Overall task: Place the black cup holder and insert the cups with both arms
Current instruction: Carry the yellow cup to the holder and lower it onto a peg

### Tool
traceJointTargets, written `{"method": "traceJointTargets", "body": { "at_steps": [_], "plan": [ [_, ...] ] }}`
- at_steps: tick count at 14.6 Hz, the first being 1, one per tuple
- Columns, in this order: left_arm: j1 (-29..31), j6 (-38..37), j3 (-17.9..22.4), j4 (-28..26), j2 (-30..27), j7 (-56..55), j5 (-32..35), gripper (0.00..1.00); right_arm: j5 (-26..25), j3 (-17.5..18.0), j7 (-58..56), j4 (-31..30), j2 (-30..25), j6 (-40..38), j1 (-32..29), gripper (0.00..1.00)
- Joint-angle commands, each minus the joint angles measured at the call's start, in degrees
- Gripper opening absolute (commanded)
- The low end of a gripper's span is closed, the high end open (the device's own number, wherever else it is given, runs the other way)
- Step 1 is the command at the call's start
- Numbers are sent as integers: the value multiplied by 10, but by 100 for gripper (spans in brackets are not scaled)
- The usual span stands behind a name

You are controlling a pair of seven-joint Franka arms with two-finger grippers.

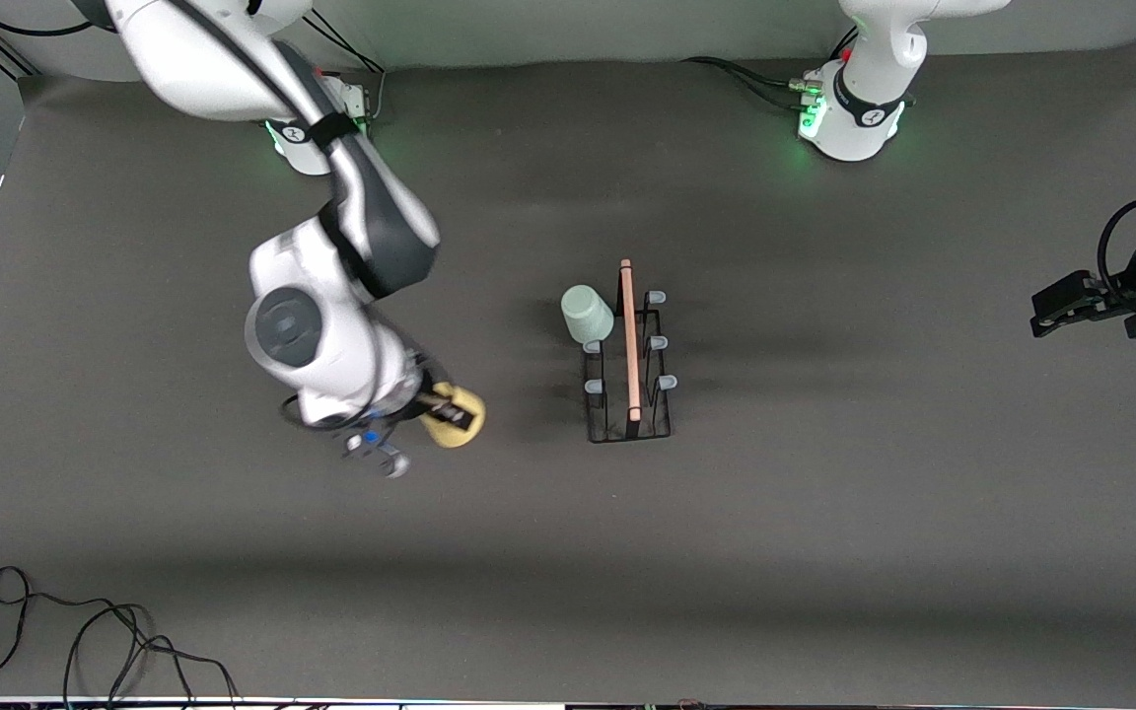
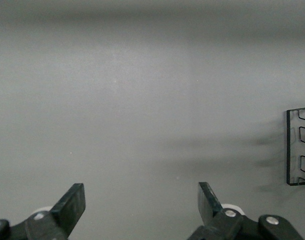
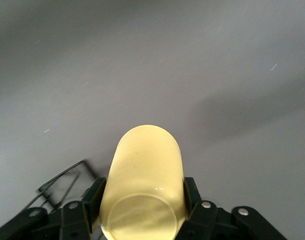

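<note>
The black cup holder (image 1: pixel 630 367) stands in the middle of the table, its wooden rod handle on top. A pale green cup (image 1: pixel 587 314) sits upside down on one of its pegs, on the side toward the right arm's end. My right gripper (image 1: pixel 452 415) is shut on a yellow cup (image 1: pixel 456 418) and holds it above the table, off the rack toward the right arm's end; the cup stands in the lower middle of the right wrist view (image 3: pixel 142 187). My left gripper (image 1: pixel 1059 308) is open and empty at the left arm's end of the table; its wrist view shows the rack's edge (image 2: pixel 299 146). No light blue cup is in view.
Loose black cables (image 1: pixel 85 641) lie at the table's edge nearest the front camera, toward the right arm's end. The two arm bases (image 1: pixel 854 113) stand along the table's edge farthest from that camera.
</note>
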Motion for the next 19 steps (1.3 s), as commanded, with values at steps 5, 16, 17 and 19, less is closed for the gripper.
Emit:
{"method": "traceJointTargets", "body": {
  "at_steps": [5, 16, 17, 19],
  "plan": [
    [-7, -9, 3, 1, -3, -7, 6, 100, -2, -7, 161, 47, 25, 23, 96, 0],
    [-7, -10, 4, 1, -4, -7, 6, 100, -24, -8, 238, 101, 105, 103, 115, 0],
    [-8, -9, 4, 0, -3, -7, 6, 100, -25, -9, 238, 101, 106, 106, 120, 0],
    [-7, -9, 4, 0, -3, -7, 6, 100, -24, -11, 236, 103, 101, 105, 115, 0]
  ]
}}
